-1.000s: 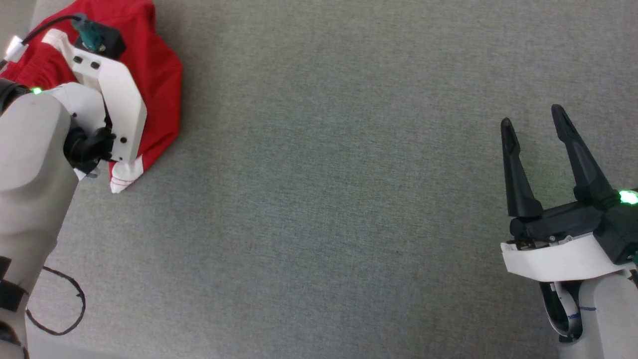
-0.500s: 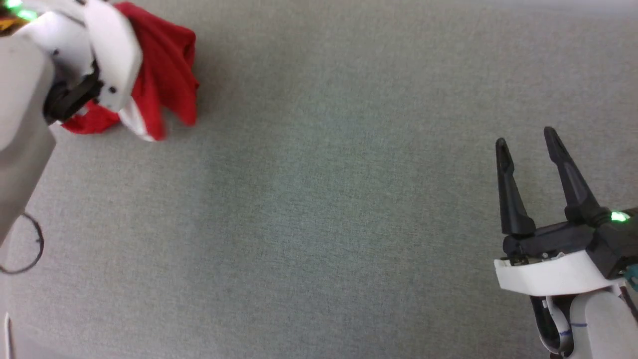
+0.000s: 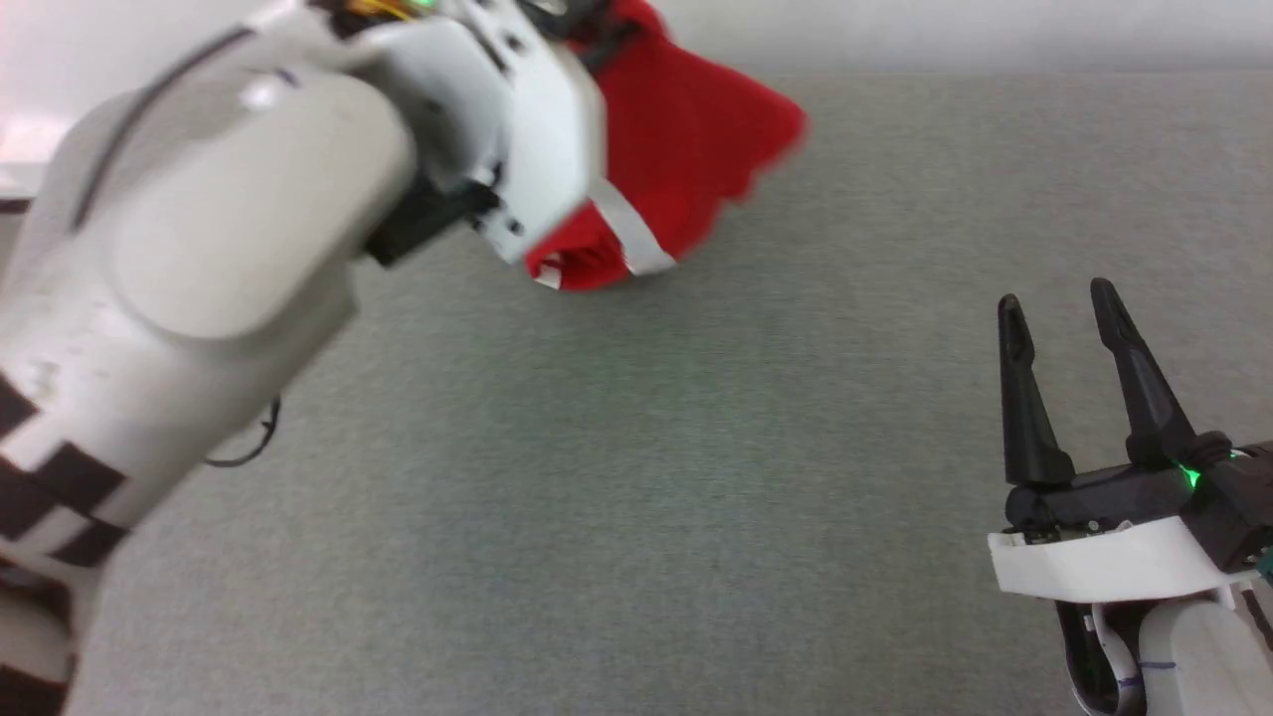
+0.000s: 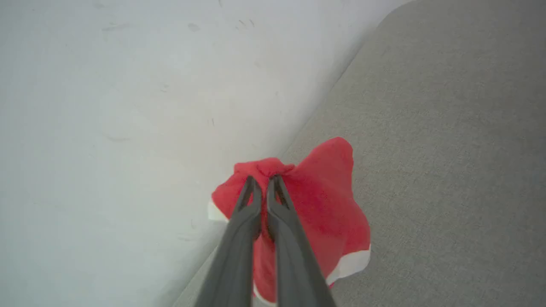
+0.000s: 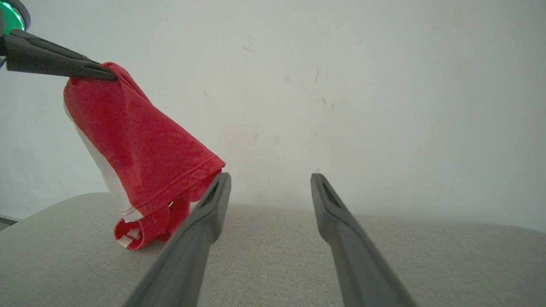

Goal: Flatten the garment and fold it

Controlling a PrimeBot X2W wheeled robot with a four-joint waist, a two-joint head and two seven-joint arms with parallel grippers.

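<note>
The red garment point(image 3: 686, 169) with white trim hangs bunched from my left gripper point(image 4: 261, 181), which is shut on a fold at its top. In the right wrist view the garment point(image 5: 136, 149) dangles from the left gripper point(image 5: 108, 73), its lowest part hanging above the grey surface. The left arm crosses the upper left of the head view. My right gripper point(image 3: 1059, 303) stands open at the lower right, well away from the cloth, with nothing between its fingers. No lettering shows.
A grey fabric-covered table point(image 3: 696, 477) spreads under both arms. A pale wall point(image 5: 341, 85) rises behind its far edge. A thin dark cable point(image 3: 244, 457) loops by the left arm.
My left arm has lifted the garment off the table and carried it right toward the middle back. The camera has shifted. The right gripper stays open.
</note>
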